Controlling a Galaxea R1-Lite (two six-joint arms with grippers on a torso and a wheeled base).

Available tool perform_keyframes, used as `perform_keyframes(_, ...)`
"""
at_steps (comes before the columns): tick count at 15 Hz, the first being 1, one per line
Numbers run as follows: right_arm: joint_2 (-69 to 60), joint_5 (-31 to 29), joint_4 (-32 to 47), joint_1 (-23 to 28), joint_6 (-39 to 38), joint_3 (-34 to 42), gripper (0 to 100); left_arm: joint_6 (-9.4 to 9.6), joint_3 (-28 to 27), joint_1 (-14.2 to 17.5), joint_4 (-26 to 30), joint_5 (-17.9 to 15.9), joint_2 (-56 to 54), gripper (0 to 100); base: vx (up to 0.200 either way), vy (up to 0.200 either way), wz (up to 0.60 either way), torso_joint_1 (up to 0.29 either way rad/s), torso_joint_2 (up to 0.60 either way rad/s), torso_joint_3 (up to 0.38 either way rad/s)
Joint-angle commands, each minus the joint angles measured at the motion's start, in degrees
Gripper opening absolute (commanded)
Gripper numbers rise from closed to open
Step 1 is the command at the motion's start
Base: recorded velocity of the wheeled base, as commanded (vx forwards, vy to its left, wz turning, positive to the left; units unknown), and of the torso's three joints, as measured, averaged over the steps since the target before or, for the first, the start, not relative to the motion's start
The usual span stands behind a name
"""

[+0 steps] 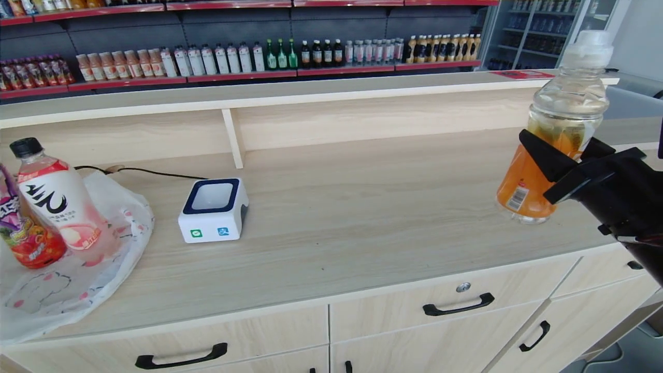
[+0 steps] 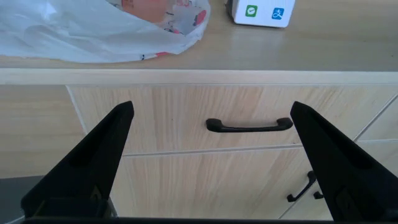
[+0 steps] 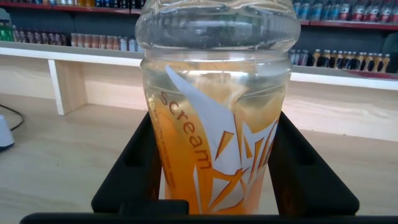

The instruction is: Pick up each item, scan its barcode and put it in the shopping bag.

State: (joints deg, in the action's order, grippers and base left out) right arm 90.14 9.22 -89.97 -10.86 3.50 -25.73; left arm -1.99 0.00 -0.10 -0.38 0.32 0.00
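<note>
Right edge of the head frame: orange bottle pinched round its lower half by the right gripper, slightly tilted and seemingly clear of the counter. Barcode low on the bottle, facing frame centre.

Step in hand, by judgement: bringing that barcode to the scanner, left of centre.
- Sweep leftward above the counter.
- Tip the bottle so the barcode looks down onto the scanner's upturned window, then hold near and steady.
- No harder squeeze: thin plastic, likely to buckle.
- Steer clear of the cable behind the scanner.

Then on to the shopping bag at lower left, with a pink bottle already in it.

Left gripper spread wide and empty, low before a drawer handle.
</note>
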Motion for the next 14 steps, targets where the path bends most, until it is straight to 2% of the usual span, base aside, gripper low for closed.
perform_keyframes(1,-0.31,0.01,-0.03,-0.04,0.02,0.33,0,-0.03,0.0,0.01,-0.06,0.03,0.0,100,0.0,0.2,0.0,-0.002,0.0,0.007)
perform_keyframes(10,-1.28,0.01,-0.03,0.05,-0.33,0.51,0,-0.03,0.0,0.01,-0.06,0.03,0.09,100,0.0,0.2,0.0,0.003,0.0,0.002)
perform_keyframes(14,-2.51,-0.08,-0.03,-0.04,-0.86,1.48,0,0.05,0.0,0.01,-0.06,0.03,0.0,100,0.0,0.2,0.6,-0.001,0.01,0.001)
